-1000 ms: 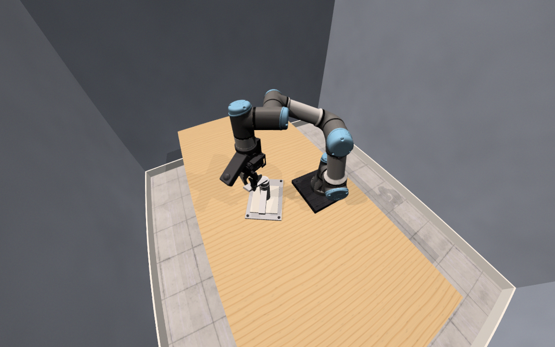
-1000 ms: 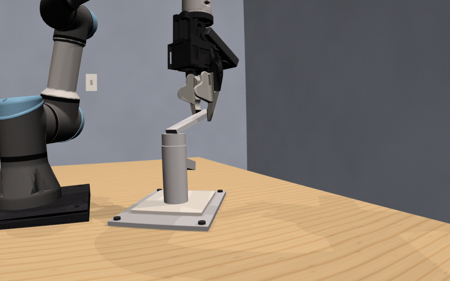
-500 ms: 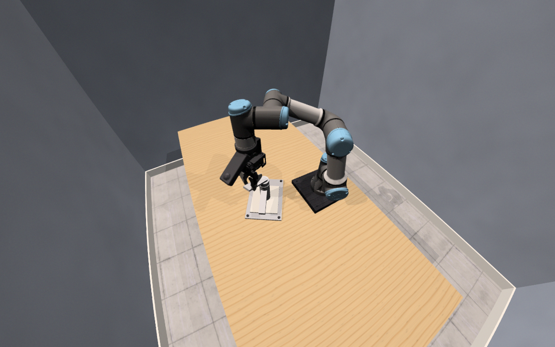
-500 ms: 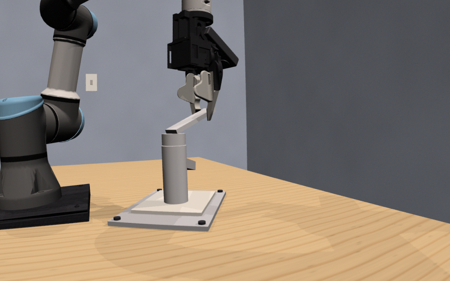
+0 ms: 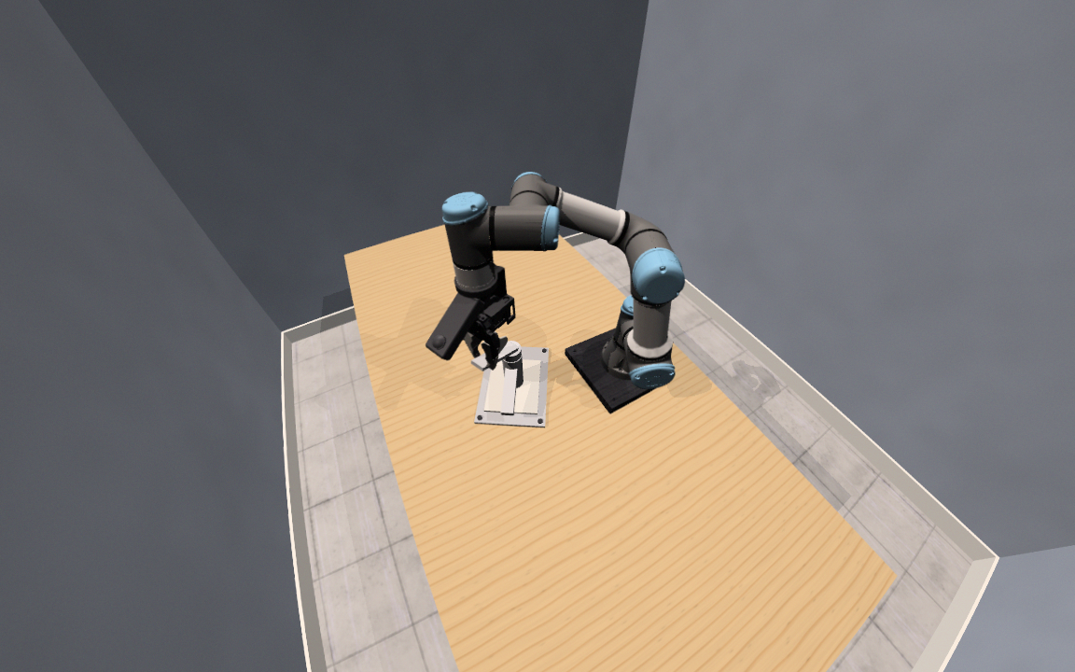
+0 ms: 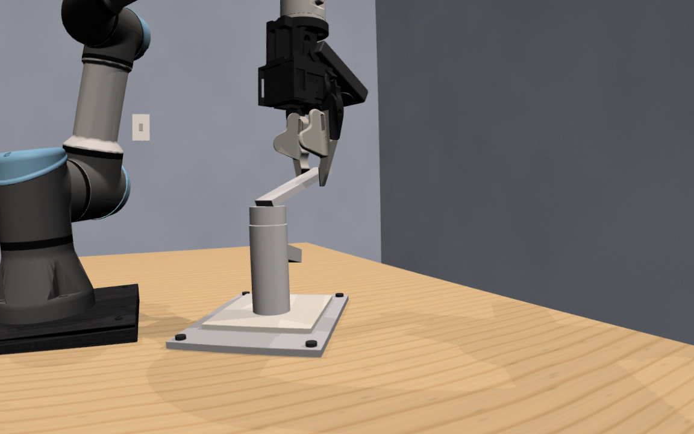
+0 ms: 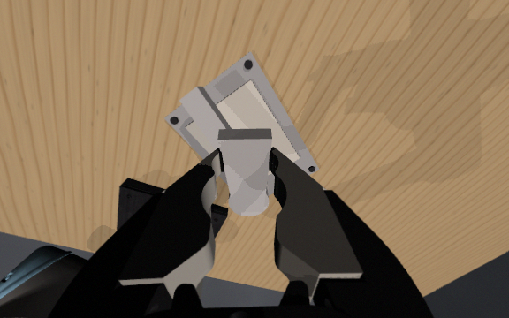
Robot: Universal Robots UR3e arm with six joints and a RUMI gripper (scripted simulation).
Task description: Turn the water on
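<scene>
The surface point(image 5: 608, 535) is a long slab of pale wood with a fine wavy grain, set in a room with grey walls. Around it, in the top view, runs a floor of grey tiles point(image 5: 341, 518) bordered by a low cream kerb. On the lighter wall behind the arm, the exterior view shows a small cream wall switch point(image 6: 141, 126).

The arm point(image 5: 592, 218) stands on a black base plate point(image 6: 123, 302) bolted to the surface, reaches up and over, and brings the gripper point(image 6: 314, 175) down from above onto the tap. The gripper is closed to a narrow gap and clamped on the free end of the lever point(image 6: 287, 191); in the wrist view the two dark fingers press against either side of the pale flat bar. The lever slopes upward from the top of the tap's column to the gripper, tilted partway up rather than vertical.

The tap point(image 6: 268, 264) is an upright grey cylinder standing on a cream pad on a grey mounting plate point(image 6: 333, 323), which has black screws at its corners and lies just beside the arm's base plate. A short spout point(image 6: 294, 253) sticks out from behind the column. There are no containers in view.
</scene>
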